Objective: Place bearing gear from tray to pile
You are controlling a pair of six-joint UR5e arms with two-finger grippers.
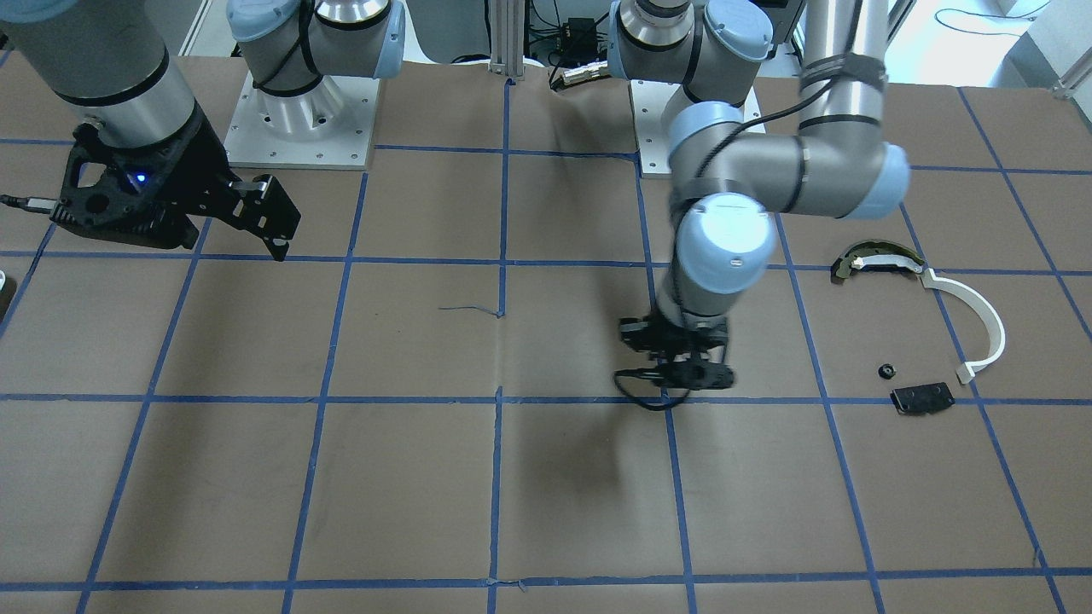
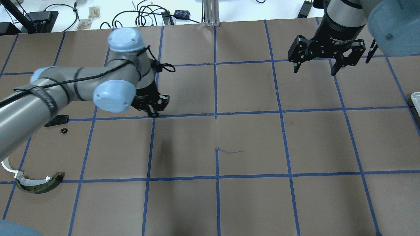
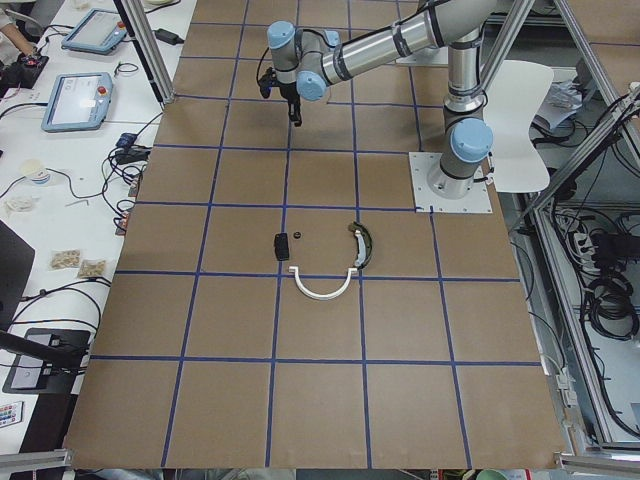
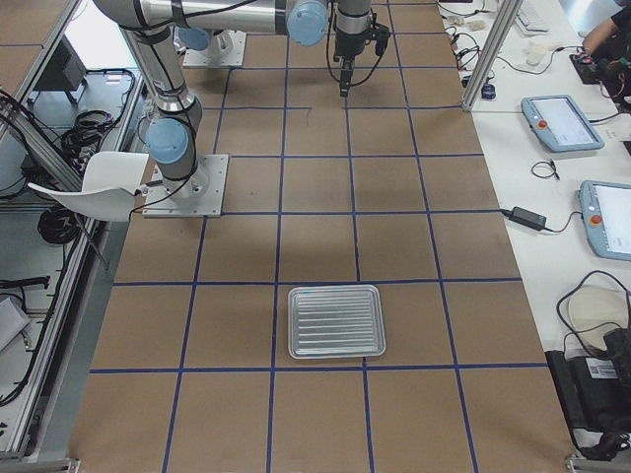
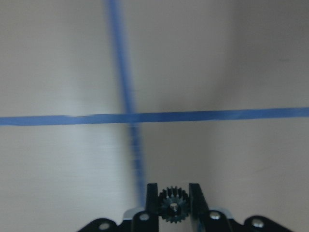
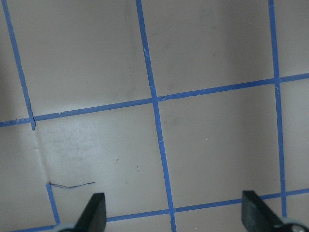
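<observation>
My left gripper (image 5: 173, 194) is shut on a small dark bearing gear (image 5: 173, 209), held between its fingertips above a blue tape crossing. In the overhead view the left gripper (image 2: 154, 109) hangs over the table's left-middle, right of the pile. The pile holds a flat black plate (image 2: 57, 120), a small black part (image 2: 64, 130), a dark arc-shaped piece (image 2: 41, 185) and a thin white curved strip (image 2: 8, 167). The pile also shows in the front view (image 1: 921, 398). The metal tray (image 4: 336, 321) lies empty. My right gripper (image 2: 316, 70) is open and empty at the far right.
The table is brown paper with a blue tape grid (image 2: 216, 115). The tray's edge (image 2: 416, 98) shows at the overhead view's right border. Cables and small items (image 2: 147, 16) lie beyond the table's far edge. Tablets (image 4: 562, 123) sit on the side bench.
</observation>
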